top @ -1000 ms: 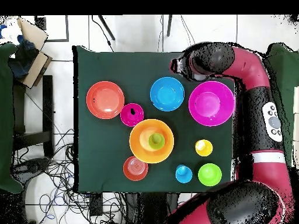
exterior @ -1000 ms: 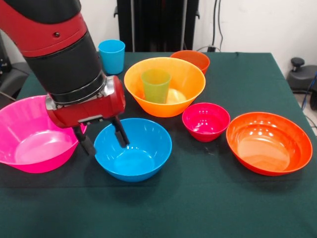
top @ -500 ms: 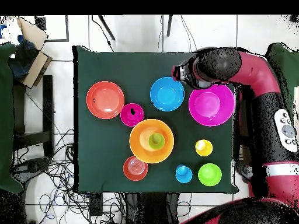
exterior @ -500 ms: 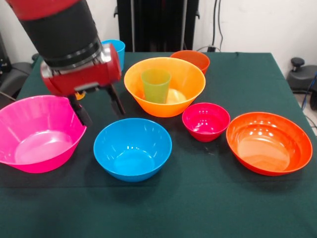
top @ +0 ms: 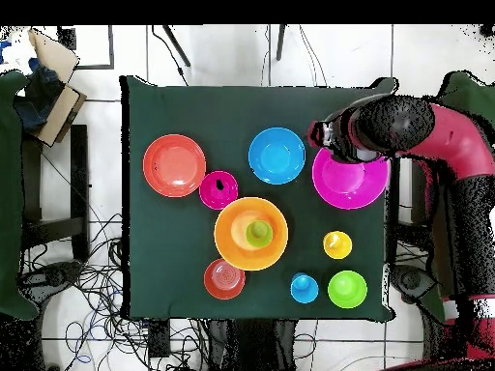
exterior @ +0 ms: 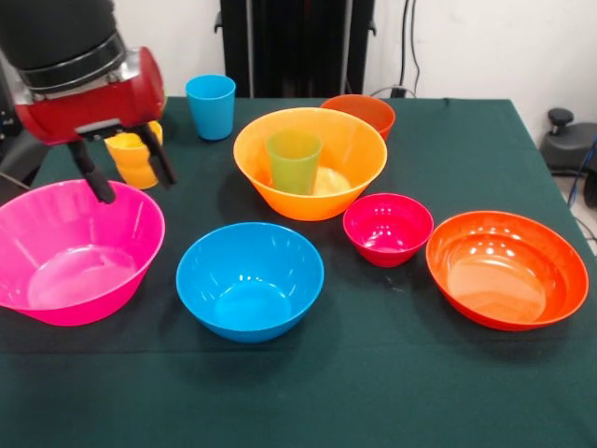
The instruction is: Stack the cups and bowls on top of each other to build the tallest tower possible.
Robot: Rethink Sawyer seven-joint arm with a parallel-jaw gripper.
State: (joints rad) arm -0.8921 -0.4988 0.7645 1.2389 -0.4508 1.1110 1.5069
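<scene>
My gripper (exterior: 128, 174) hangs open and empty high over the near rim of the big pink bowl (exterior: 65, 271). The medium blue bowl (exterior: 250, 280) sits empty next to the pink bowl. A green cup (exterior: 293, 161) stands upright inside the big orange bowl (exterior: 359, 149). Apart on the cloth are the blue cup (exterior: 210, 105), a small orange-red bowl (exterior: 362, 110), a small magenta bowl (exterior: 387, 229) and the wide red-orange bowl (exterior: 506, 269). In the overhead view a small green bowl (top: 347, 289) sits near the yellow-orange cup (top: 337, 244).
Everything stands on a dark green tablecloth (exterior: 392, 373). The red arm (top: 425, 130) reaches in over the pink bowl (top: 350, 179) from the table's side. Off the table are a cardboard box (top: 48, 72) and cables on the floor.
The gripper rose higher and moved over the pink bowl's near rim, staying open and empty. No bowl or cup moved.
</scene>
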